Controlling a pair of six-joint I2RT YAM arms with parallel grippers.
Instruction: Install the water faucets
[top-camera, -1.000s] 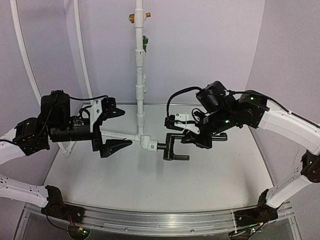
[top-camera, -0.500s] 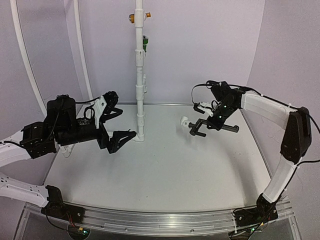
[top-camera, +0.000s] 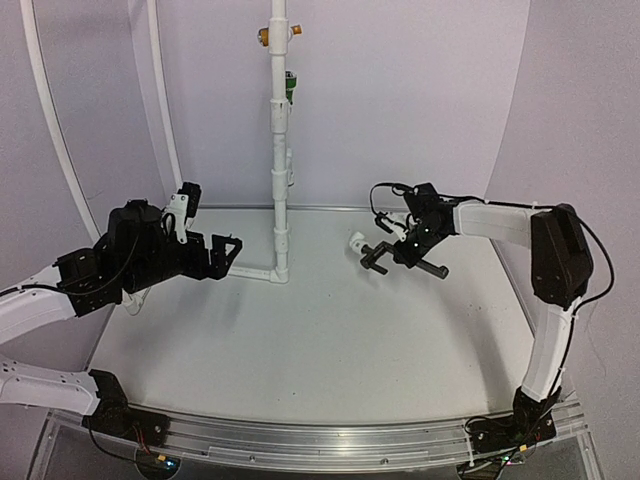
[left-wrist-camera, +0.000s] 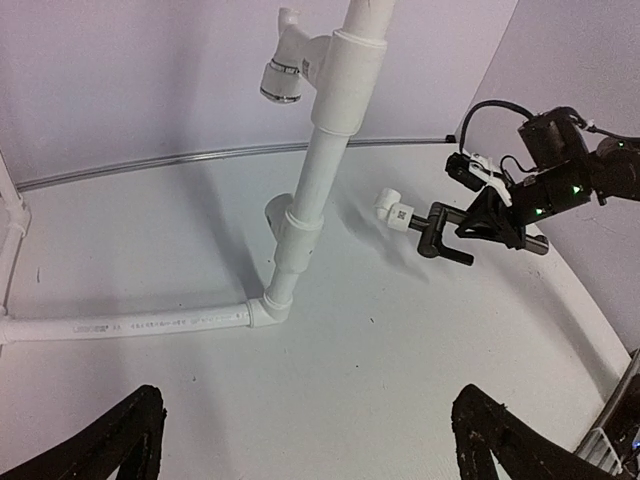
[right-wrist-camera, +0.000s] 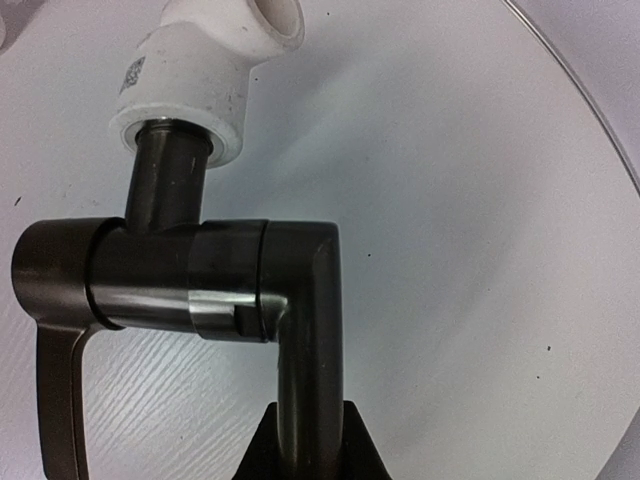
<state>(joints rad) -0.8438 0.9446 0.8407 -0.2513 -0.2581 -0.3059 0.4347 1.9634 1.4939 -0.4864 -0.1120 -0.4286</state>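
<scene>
The black metal faucet (top-camera: 392, 254) has a white fitting (top-camera: 356, 241) on its stem end. My right gripper (top-camera: 414, 240) is shut on its long tube and holds it just above the table, right of the tall white pipe (top-camera: 279, 160). In the right wrist view the faucet (right-wrist-camera: 200, 280) fills the frame, with its tube between my right gripper's (right-wrist-camera: 305, 445) jaws. My left gripper (top-camera: 228, 256) is open and empty, left of the pipe's base elbow (top-camera: 281, 275). In the left wrist view my left gripper (left-wrist-camera: 310, 450) faces the elbow (left-wrist-camera: 262, 310) and the faucet (left-wrist-camera: 445, 235) farther off.
A horizontal white pipe (left-wrist-camera: 120, 324) runs left from the elbow along the table. An orange valve (top-camera: 265, 36) and a green fitting (top-camera: 290, 86) sit high on the upright pipe. A side outlet (left-wrist-camera: 285, 80) sticks out of it. Curved white tubes (top-camera: 55, 140) rise at the left.
My right gripper has carried the faucet away from the pipe's base to the right and now a little lower and leftward. My left gripper has turned and come down a little, still high above the table.
</scene>
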